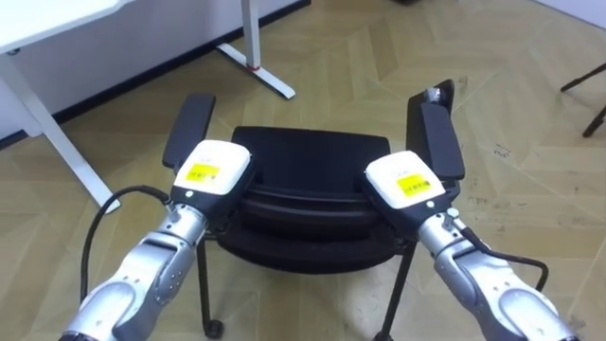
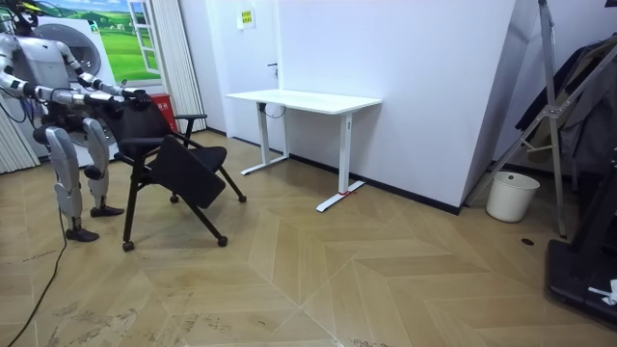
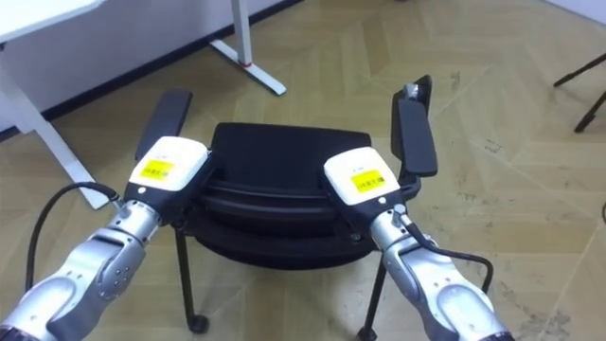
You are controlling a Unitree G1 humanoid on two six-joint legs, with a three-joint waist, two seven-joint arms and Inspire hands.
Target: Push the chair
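Two hands on the chair (image 1: 312,156) right now. My left hand (image 1: 210,170) sits at the left end of the backrest (image 1: 303,223) top, and my right hand (image 1: 405,180) at the right end, both touching it. From up here I see only the backs of them. The fingers drop out of sight on the far side, so I cannot tell whether they are curled over the edge or lying flat.

To do this step well, I reckon both arms should push equally, or the chair will swing to one side. I'd also press forward rather than down. The contact is high on the back, and leaning on it could tip the frame instead of rolling it. Short, steady steps behind it should do.

Now the chair itself. It is black all over, with a broad padded seat (image 1: 312,142) beyond the backrest and two flat armrests (image 1: 187,131) running forward, one on each side. Thin dark legs (image 1: 202,284) end in small wheels (image 1: 214,329), so it should travel easily on the wooden floor (image 1: 379,57). It stands directly in front of me, at the room view's left.

Further out, a white counter (image 1: 57,24) stands ahead to my left, well apart from the chair. Its long foot (image 1: 256,64) lies on the floor, and that is what I'd steer around or stop short of.
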